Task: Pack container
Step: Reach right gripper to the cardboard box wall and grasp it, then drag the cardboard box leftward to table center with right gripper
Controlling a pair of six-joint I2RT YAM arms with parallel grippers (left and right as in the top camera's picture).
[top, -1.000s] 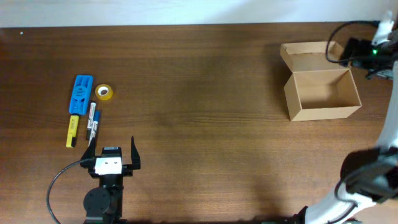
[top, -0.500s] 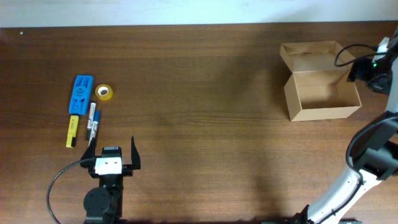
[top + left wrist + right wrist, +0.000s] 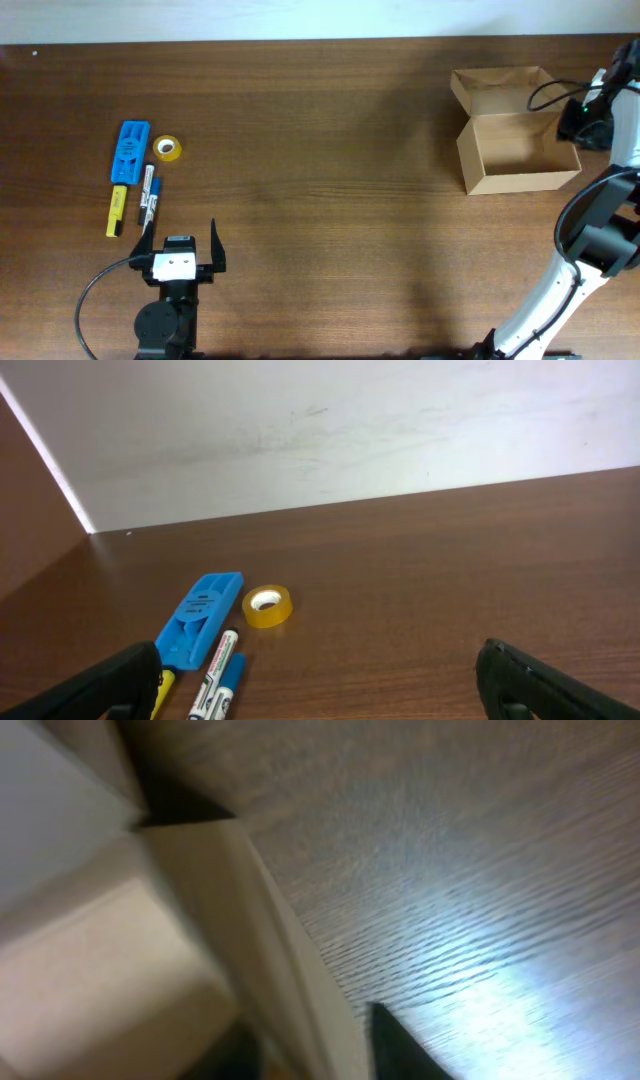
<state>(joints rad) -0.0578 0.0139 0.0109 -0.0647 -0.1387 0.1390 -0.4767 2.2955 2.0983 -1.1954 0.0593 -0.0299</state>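
The container [image 3: 520, 183] sits at the far right of the counter [image 3: 330, 200], its flap lid thrown back toward the far edge and its inside bare; nothing is packed yet. The right arm [image 3: 590, 245] reaches up beside the box's right wall; the right wrist view is blurred, showing that wall [image 3: 270, 950] close by, and the right jaws are partly open, though whether they are still closing cannot be told. The left jaws stand wide open and empty at near left, just near of the goods: a blue plastic piece [image 3: 130, 152], a tape roll [image 3: 167, 149], two markers [image 3: 150, 195] and a yellow highlighter [image 3: 117, 211], all well apart from the box.

The step in hand looks like gripping the box by its right wall. To do the first pickup well, take one marker alone; bring the left jaws down across its barrel, not along it, clear of its neighbour; grip near the middle so it hangs level; lift fully before crossing toward the box.
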